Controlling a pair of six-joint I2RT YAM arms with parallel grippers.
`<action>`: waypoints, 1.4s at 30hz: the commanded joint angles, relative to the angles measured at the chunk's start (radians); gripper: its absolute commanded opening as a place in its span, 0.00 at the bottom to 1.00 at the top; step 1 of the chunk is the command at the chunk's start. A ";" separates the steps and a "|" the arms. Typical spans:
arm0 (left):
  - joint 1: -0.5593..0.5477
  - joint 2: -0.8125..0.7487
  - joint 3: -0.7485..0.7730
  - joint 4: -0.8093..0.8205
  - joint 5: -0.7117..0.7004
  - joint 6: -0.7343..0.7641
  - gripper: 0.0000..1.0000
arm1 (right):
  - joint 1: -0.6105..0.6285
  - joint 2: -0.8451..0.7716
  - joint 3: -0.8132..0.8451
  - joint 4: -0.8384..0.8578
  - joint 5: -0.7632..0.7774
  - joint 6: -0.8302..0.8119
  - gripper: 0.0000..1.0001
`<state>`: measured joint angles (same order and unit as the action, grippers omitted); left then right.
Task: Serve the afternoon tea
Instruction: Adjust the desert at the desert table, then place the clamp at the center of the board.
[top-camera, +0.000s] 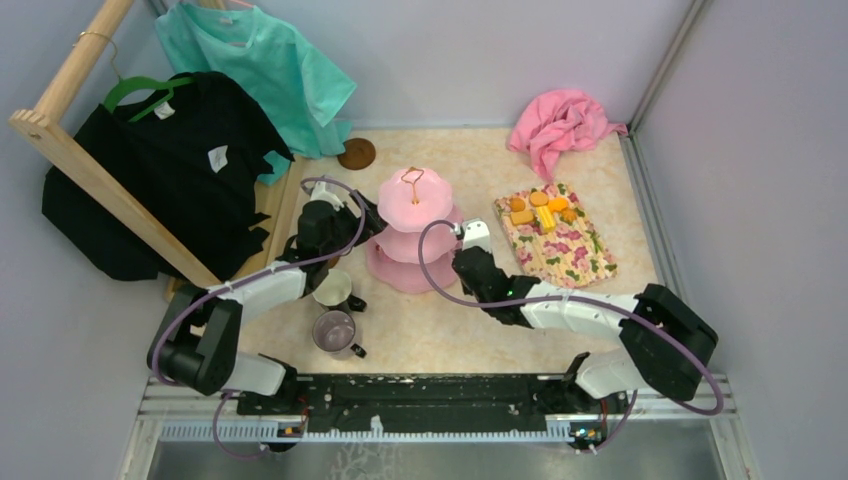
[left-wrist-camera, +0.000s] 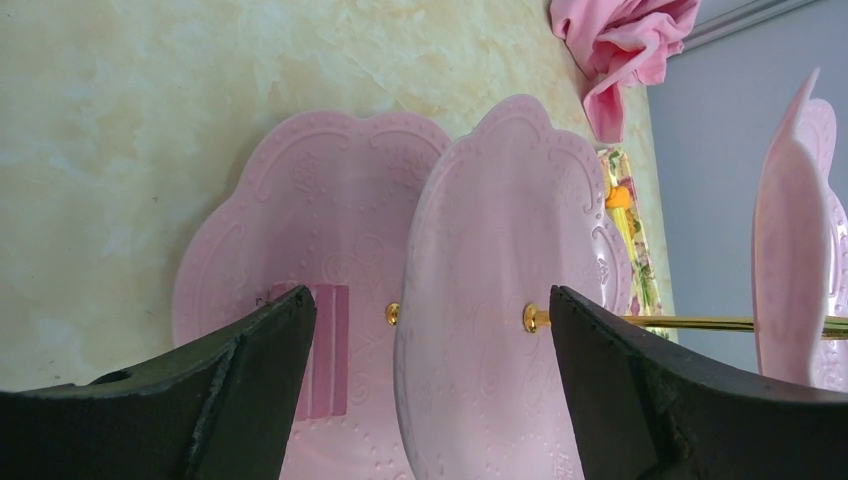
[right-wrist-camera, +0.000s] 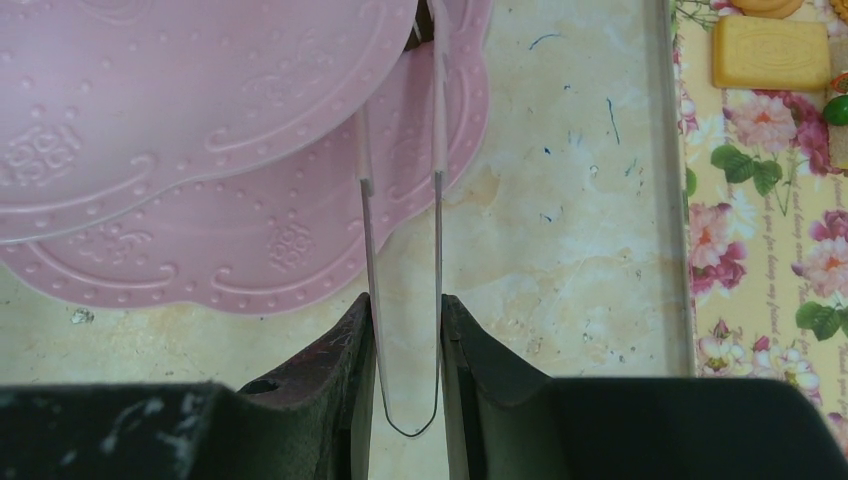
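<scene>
The pink three-tier cake stand (top-camera: 412, 230) with its gold loop stands mid-table. My left gripper (top-camera: 365, 228) is open at its left side; in the left wrist view the fingers (left-wrist-camera: 250, 380) straddle the rim of the middle tier (left-wrist-camera: 500, 260) without touching it. My right gripper (top-camera: 470, 232) is shut on thin metal tongs (right-wrist-camera: 437, 230) that reach toward the stand (right-wrist-camera: 200, 100); their tips are hidden by a tier's edge. Orange and yellow snacks (top-camera: 540, 210) lie on the floral mat (top-camera: 560, 245). A white mug (top-camera: 333, 288) and a grey-purple mug (top-camera: 334, 330) stand near the left arm.
A brown saucer (top-camera: 356, 153) lies at the back. The pink cloth (top-camera: 560, 125) is bunched in the back right corner. A wooden rack with a black shirt (top-camera: 150, 180) and a teal shirt (top-camera: 265, 70) borders the left side. Grey walls close the table.
</scene>
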<state>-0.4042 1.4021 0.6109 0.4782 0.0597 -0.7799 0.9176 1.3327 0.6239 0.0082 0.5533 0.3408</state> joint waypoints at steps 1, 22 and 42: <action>-0.008 -0.007 -0.007 0.011 -0.003 0.016 0.92 | -0.008 -0.036 0.029 0.039 -0.018 -0.002 0.22; -0.016 -0.012 -0.005 -0.001 -0.012 0.017 0.92 | 0.001 -0.190 -0.039 -0.042 0.003 0.029 0.22; -0.013 -0.107 -0.066 -0.064 -0.118 -0.010 0.98 | 0.005 -0.370 0.030 -0.603 0.319 0.419 0.20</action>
<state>-0.4145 1.3323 0.5713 0.4221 -0.0189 -0.7753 0.9287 0.9688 0.5842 -0.4660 0.7692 0.6266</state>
